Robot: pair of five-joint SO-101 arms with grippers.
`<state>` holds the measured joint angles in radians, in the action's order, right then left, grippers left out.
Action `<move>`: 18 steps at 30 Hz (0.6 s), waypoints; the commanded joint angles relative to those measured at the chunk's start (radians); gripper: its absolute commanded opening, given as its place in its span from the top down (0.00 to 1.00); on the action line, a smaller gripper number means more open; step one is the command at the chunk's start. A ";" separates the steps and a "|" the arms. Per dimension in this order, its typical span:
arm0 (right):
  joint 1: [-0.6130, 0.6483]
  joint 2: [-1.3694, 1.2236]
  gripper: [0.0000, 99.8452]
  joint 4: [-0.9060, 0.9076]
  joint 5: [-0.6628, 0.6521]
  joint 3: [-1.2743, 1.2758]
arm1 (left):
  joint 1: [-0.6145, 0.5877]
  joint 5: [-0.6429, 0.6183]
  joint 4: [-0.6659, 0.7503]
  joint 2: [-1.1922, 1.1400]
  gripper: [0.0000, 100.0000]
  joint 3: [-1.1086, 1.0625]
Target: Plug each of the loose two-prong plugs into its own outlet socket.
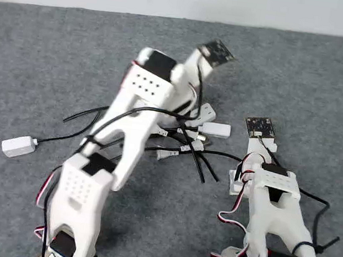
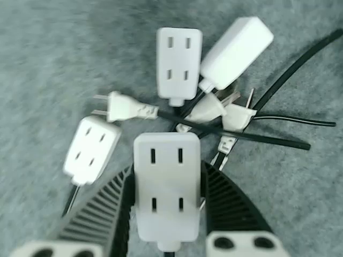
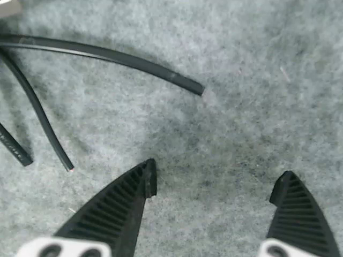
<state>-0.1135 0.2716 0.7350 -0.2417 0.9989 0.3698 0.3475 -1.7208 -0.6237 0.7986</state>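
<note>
Left hand [image 2: 167, 170] grips a white plastic outlet block [image 2: 166, 187]; right hand [image 3: 218, 174] gapes wide, empty. Likely next: left carries the outlet block aside.

Right gripper [image 3: 218, 176] spread wide over grey felt [image 3: 241, 107]; black cords [image 3: 107, 54] (cut ends) nearby

tangle of cords [image 1: 182, 139] mid-table | lone outlet socket [image 1: 19, 145] well apart at its 9 o'clock | two-prong plug [image 1: 167, 155] at its 7 o'clock edge | held outlet socket [image 2: 166, 203] between the fingers of my left gripper [image 2: 167, 171], over the tangle | my right gripper [image 3: 220, 182] over bare mat [image 3: 257, 80] at the tangle's 4 o'clock, cord end [image 3: 187, 84] near it
</note>
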 commanded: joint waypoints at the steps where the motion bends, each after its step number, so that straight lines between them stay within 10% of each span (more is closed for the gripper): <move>1: 0.008 -0.001 0.66 -0.016 -0.008 -0.035 | -0.029 -0.015 -0.037 0.210 0.99 -0.114; 9: 0.008 -0.001 0.66 -0.016 -0.008 -0.035 | -0.252 0.164 -0.037 0.749 0.99 -0.555; 18: 0.008 -0.002 0.66 -0.016 -0.008 -0.035 | -0.968 0.506 0.180 1.108 0.99 -0.949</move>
<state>-0.1135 0.2716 0.7350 -0.2417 0.9989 -0.3575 0.7664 -1.6701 0.4012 -0.0591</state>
